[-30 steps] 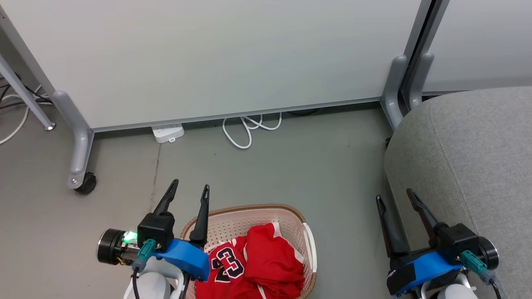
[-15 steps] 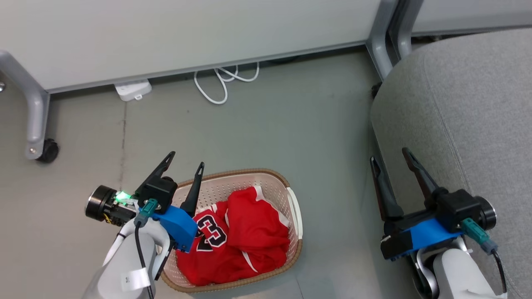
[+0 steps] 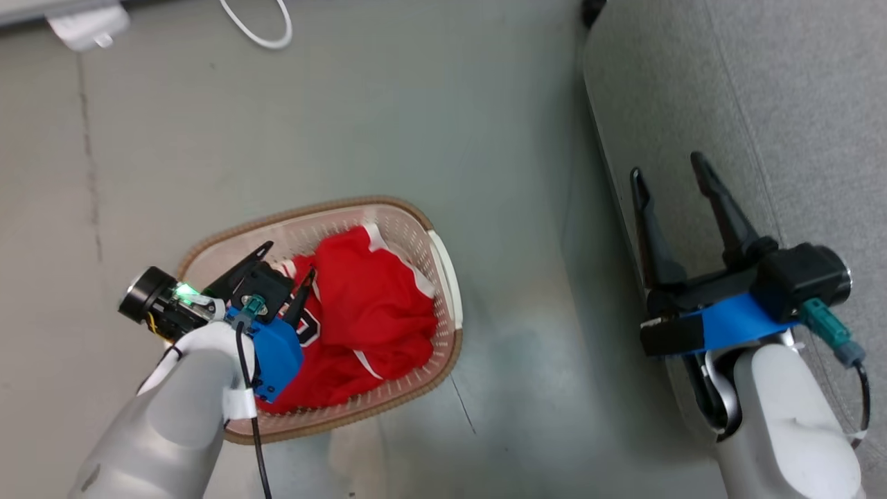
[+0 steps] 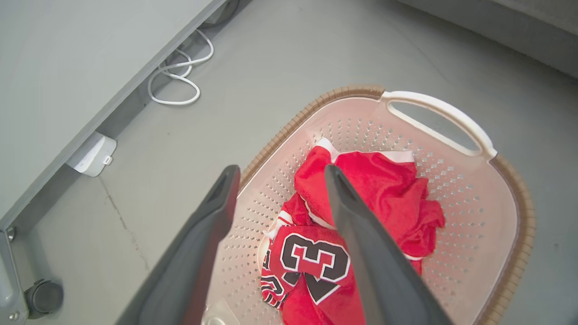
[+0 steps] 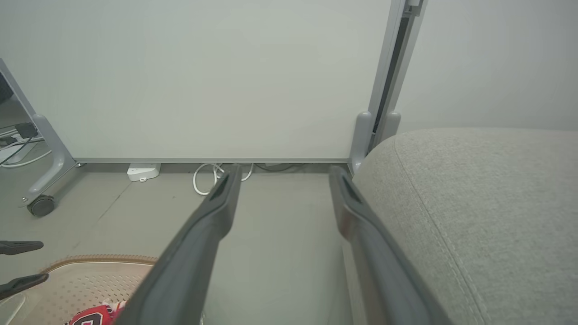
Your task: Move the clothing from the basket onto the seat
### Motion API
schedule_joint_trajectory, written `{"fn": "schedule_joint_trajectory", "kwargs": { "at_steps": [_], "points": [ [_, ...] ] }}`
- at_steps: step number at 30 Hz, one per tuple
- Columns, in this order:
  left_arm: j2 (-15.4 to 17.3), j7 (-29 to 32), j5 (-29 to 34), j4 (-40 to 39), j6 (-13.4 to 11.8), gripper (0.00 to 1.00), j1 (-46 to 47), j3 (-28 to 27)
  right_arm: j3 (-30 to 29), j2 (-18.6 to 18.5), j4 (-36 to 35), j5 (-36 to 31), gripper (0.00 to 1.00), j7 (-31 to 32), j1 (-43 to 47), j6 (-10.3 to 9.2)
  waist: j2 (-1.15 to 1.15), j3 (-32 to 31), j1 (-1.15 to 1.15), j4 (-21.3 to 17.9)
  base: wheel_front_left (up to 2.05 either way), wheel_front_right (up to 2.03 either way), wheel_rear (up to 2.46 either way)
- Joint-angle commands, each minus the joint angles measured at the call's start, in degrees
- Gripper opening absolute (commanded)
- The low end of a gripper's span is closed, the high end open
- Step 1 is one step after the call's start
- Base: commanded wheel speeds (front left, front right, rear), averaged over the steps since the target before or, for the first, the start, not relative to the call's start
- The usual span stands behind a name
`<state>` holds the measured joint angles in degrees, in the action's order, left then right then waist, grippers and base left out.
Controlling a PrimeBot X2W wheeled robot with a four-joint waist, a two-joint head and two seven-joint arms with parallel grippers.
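The seat (image 3: pixel 762 104) is the largest thing, a broad grey woven-fabric cushion with a rounded corner and a stitched seam. It stands to the right of the basket across a strip of smooth grey floor (image 3: pixel 416 104), and its wide, soft top looks like an easy landing place for cloth. The basket (image 3: pixel 409 229) sits on the floor, a rounded cream tub of perforated plastic with a brown woven-look rim and a white handle (image 4: pixel 438 117). Its open top lets an arm reach in from above. All the clothing (image 3: pixel 367 305) lies crumpled inside it: red shorts (image 4: pixel 384 194) with white trim are heaped toward the handle, and the jersey (image 4: pixel 311 262) lies beside them with its black, white-edged 23 face up. Both look limp and would likely drape and trail when lifted. The left end effector (image 3: pixel 290 258) hangs over the basket with its long dark fingers spread wide and empty, probably lined up to pinch the jersey. The right end effector (image 3: pixel 665 164), also open and empty, hovers by the seat's edge, clear of the work.
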<state>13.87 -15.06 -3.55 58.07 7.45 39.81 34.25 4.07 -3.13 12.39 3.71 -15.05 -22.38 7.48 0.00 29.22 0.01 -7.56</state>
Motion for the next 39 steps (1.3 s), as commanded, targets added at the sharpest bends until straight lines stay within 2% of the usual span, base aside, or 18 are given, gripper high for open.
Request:
{"fn": "schedule_joint_trajectory", "kwargs": {
  "at_steps": [1,10,22,34,39],
  "points": [
    [0.2,-0.17,-0.29,1.77,0.01,1.0,1.99,1.41,-0.22,0.18,-0.57,0.47,1.0,-0.2,-1.87,0.03,0.0,4.09,-0.01,-2.02,0.0,0.0,0.0],
    [0.7,4.9,-2.69,11.96,0.01,1.0,8.01,12.51,-1.16,0.1,-2.97,-0.45,1.0,-0.2,-5.2,0.02,0.0,12.5,-0.01,-4.2,0.0,0.0,0.0],
    [2.91,14.87,-9.24,13.6,0.02,1.0,13.19,27.28,-0.74,0.11,-6.18,-0.81,1.0,-0.2,-8.73,0.02,0.0,21.64,-0.01,-5.85,0.0,0.0,0.0],
    [6.34,20.4,-16.34,11.61,0.02,1.0,18.35,35.76,-0.44,0.18,-8.5,-0.96,1.0,-0.2,-10.71,0.02,0.0,28.07,-0.01,-6.88,0.0,0.0,0.0],
    [6.35,21.27,-18.13,12.13,0.02,1.0,19.22,37.02,-0.66,0.23,-8.54,-0.62,1.0,-0.2,-10.5,0.02,0.0,28.96,-0.01,-7.08,0.0,0.0,0.0]
  ]
}}
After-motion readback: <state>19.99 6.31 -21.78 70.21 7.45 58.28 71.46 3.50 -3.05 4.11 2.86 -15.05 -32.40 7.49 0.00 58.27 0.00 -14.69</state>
